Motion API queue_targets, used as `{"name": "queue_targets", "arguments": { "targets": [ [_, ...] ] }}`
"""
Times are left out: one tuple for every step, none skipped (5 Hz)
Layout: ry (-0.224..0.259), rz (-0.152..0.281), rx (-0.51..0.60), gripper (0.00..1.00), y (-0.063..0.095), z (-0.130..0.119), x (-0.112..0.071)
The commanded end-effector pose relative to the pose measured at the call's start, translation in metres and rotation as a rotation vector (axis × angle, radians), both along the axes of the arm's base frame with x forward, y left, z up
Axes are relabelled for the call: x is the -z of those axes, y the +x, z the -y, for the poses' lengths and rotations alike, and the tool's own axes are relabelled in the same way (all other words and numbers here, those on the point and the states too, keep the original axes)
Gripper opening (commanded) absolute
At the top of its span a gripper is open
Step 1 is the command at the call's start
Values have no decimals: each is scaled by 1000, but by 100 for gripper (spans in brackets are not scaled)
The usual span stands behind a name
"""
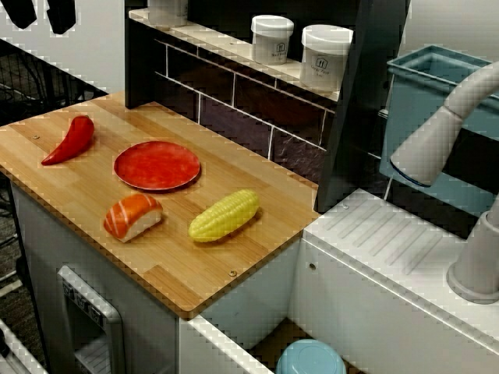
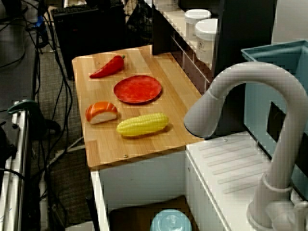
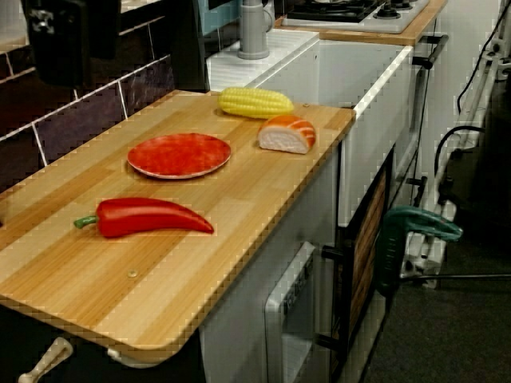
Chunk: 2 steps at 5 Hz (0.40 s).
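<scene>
In the close counter view my gripper (image 1: 40,14) hangs at the top left corner, above and behind the wooden counter (image 1: 195,269). Its two dark fingers stand apart with nothing between them, and only their tips show. In the view from the counter's end, the dark body of the gripper (image 3: 56,40) is high against the tiled wall. The nearest thing is a red chili pepper (image 1: 70,140) (image 3: 148,217) lying below it. A red plate (image 1: 157,165) sits empty mid-counter. A salmon sushi piece (image 1: 132,216) and a yellow corn cob (image 1: 224,216) lie towards the sink end.
A grey faucet (image 2: 240,96) arches over the white sink unit (image 1: 390,249). Three white jars (image 1: 271,39) stand on the shelf above the dark tiles. A blue bin (image 1: 421,101) is behind the faucet, a blue bowl (image 1: 310,358) in the basin. A green clamp (image 3: 415,227) juts out beside the counter.
</scene>
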<state>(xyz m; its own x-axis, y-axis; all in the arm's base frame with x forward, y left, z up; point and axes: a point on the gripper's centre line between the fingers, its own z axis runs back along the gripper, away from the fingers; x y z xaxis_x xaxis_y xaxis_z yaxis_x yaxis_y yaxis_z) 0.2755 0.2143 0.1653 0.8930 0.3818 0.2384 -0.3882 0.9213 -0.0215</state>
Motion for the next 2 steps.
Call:
{"name": "queue_targets", "arguments": {
  "targets": [
    [27,34,1,100,2,-4,-13],
    [-43,-19,17,100,-3,-7,-2]
  ]
}}
